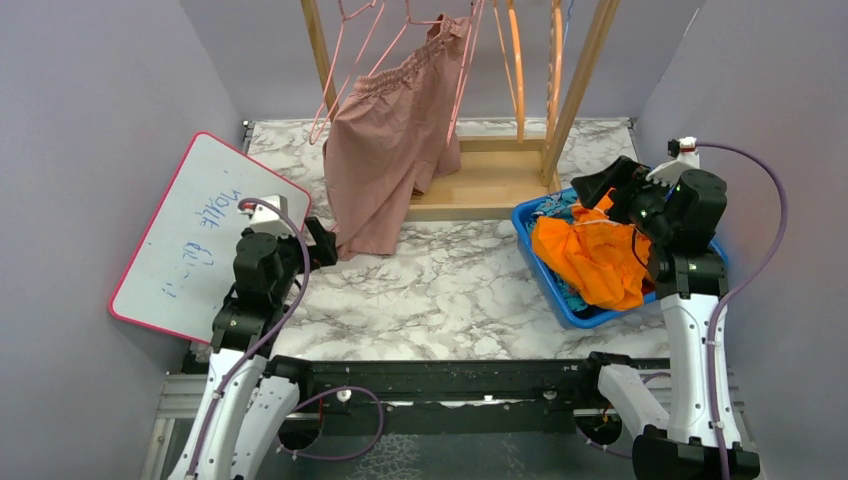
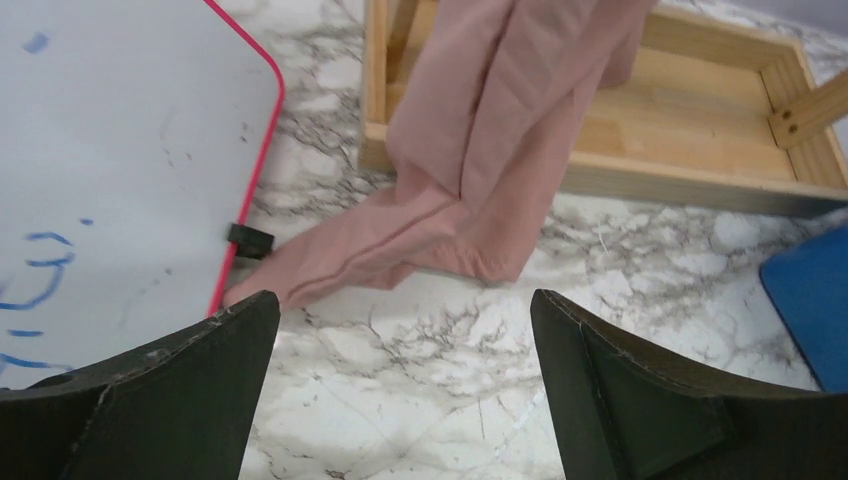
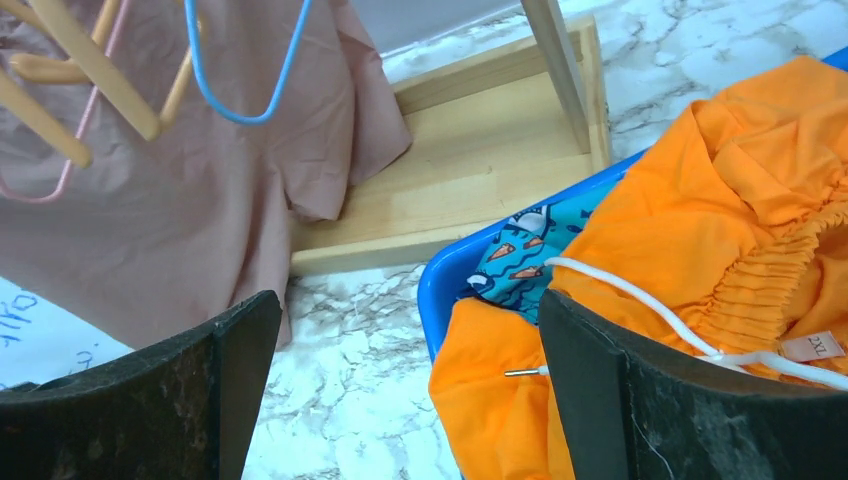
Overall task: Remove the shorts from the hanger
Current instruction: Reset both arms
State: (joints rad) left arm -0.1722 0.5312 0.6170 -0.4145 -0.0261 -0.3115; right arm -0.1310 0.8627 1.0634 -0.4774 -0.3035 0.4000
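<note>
Dusty pink shorts [image 1: 385,150] hang from a pink hanger [image 1: 350,60] on the wooden rack, their lower hem trailing onto the marble; they also show in the left wrist view [image 2: 480,150] and the right wrist view [image 3: 170,200]. Bright orange shorts [image 1: 592,255] lie on top in the blue bin [image 1: 560,295], with blue cartoon-print shorts [image 3: 515,250] under them. My left gripper [image 1: 322,243] is open and empty, just left of the pink hem. My right gripper [image 1: 603,190] is open and empty above the bin's far end.
A red-edged whiteboard [image 1: 200,235] lies at the left, beside the left arm. The wooden rack base [image 1: 490,185] stands at the back centre with empty wooden and blue hangers [image 3: 245,70] above it. Purple walls close in both sides.
</note>
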